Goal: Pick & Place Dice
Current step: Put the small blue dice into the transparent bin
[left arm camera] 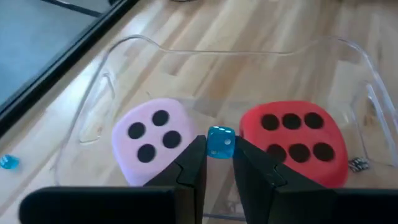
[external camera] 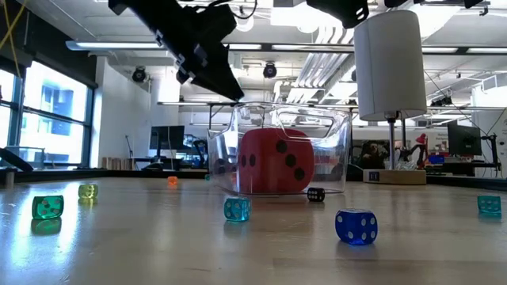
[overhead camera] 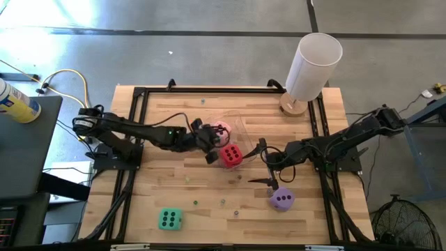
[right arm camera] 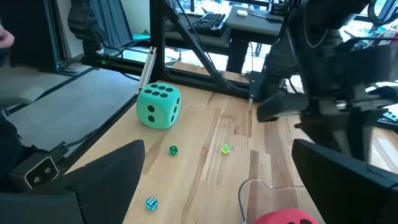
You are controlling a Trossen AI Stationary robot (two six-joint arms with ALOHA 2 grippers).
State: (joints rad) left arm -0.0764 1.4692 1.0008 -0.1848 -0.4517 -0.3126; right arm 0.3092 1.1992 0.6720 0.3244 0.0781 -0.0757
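Note:
A clear plastic bin (left arm camera: 112,68) stands mid-table with a pink die (left arm camera: 152,140) and a red die (left arm camera: 295,140) resting on its floor. My left gripper (left arm camera: 219,152) hovers over the bin, shut on a small blue die (left arm camera: 219,142); the high view shows the gripper (overhead camera: 209,150) beside the red die (overhead camera: 231,156). My right gripper (overhead camera: 266,166) stands open to the right of the bin, a little beyond the purple die (overhead camera: 282,199). The green die (overhead camera: 169,219) sits on the table near the front edge. My left gripper pinches the small blue die by two opposite faces (left arm camera: 211,144) between its two fingers, at their free ends. The fingers slant downward from the table's left toward the bin. The die is lifted clear, above the gap between the pink and red dice.
Several small dice lie scattered on the table's front half, among them a blue one (external camera: 356,226), a teal one (external camera: 236,208) and a green one (external camera: 47,207). A tall white cylinder on a wooden base (overhead camera: 313,66) stands at the far right corner.

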